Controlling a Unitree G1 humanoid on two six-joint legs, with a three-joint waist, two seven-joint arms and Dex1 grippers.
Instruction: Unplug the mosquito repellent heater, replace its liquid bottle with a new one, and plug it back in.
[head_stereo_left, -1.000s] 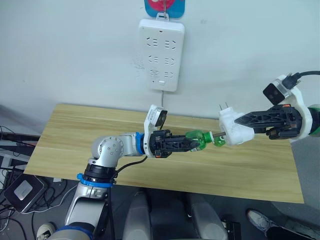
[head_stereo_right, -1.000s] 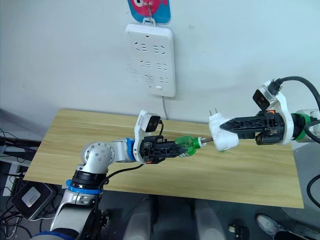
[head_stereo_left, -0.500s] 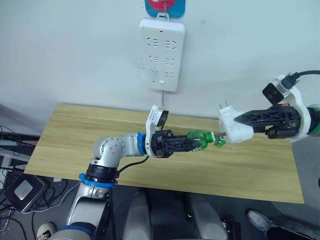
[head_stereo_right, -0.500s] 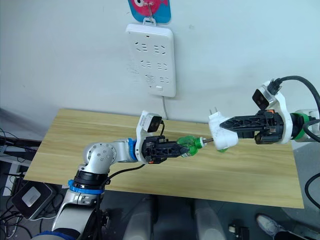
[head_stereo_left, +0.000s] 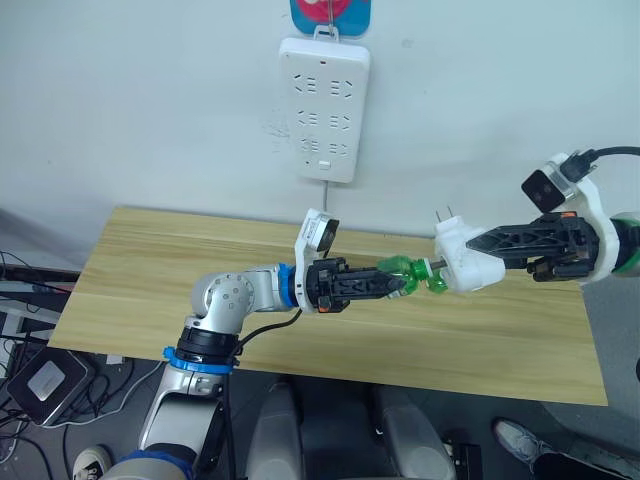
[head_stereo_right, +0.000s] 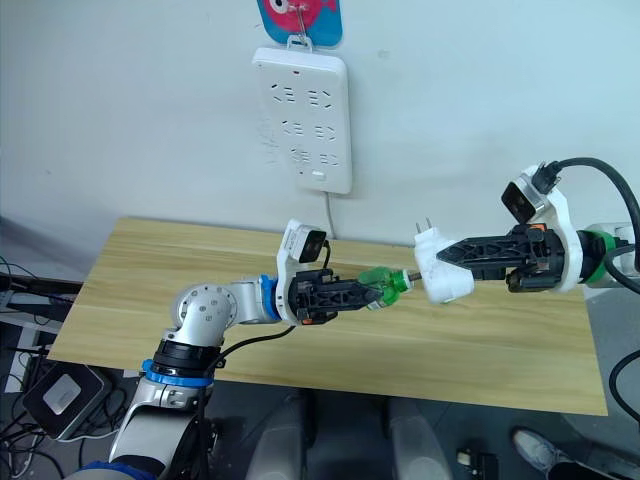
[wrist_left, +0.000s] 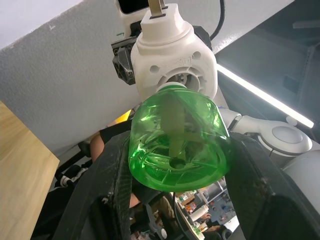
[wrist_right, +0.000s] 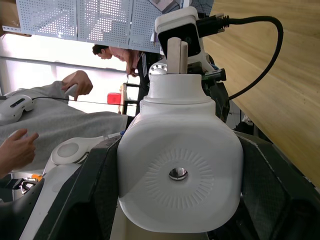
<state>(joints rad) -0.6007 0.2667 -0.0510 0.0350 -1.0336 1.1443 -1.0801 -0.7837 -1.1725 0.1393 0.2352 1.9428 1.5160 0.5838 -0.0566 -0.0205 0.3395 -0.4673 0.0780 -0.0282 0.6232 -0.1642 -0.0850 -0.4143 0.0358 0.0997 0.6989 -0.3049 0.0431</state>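
Lying almost level in the middle of the left eye view, a green bottle (head_stereo_left: 402, 271) is held above the wooden table (head_stereo_left: 150, 270) with its neck pointed to the right side of the frame, toward the mosquito repellent heater (head_stereo_left: 466, 262). No white cap is seen on it; whether it is the old bottle or the new one cannot be told. The wick has reached the heater's round opening, the neck is still short of it, and bottle and heater are lined up on one axis, as is seen clearly in the left wrist view, where the bottle's top (wrist_left: 172, 90) points at the opening (wrist_left: 175, 82). How deep the wick is in cannot be told.

The bottle's body is clamped between the two black fingers of the left gripper (head_stereo_left: 385, 286), which comes in from the left of the frame. The heater is gripped from the right by the right gripper (head_stereo_left: 470, 243), closed on its white body, with the two metal prongs (head_stereo_left: 445, 214) pointing up and a little to the left. Both arms are equally at the joint.

Bringing the bottle to the heater along the shared axis is judged to be the move in hand, so the line must be kept straight.

Inside the bottle, a thin wick stem (wrist_left: 172, 125) is visible. At the upper middle, the white power strip (head_stereo_left: 323, 108) hangs on the wall with all its sockets free.
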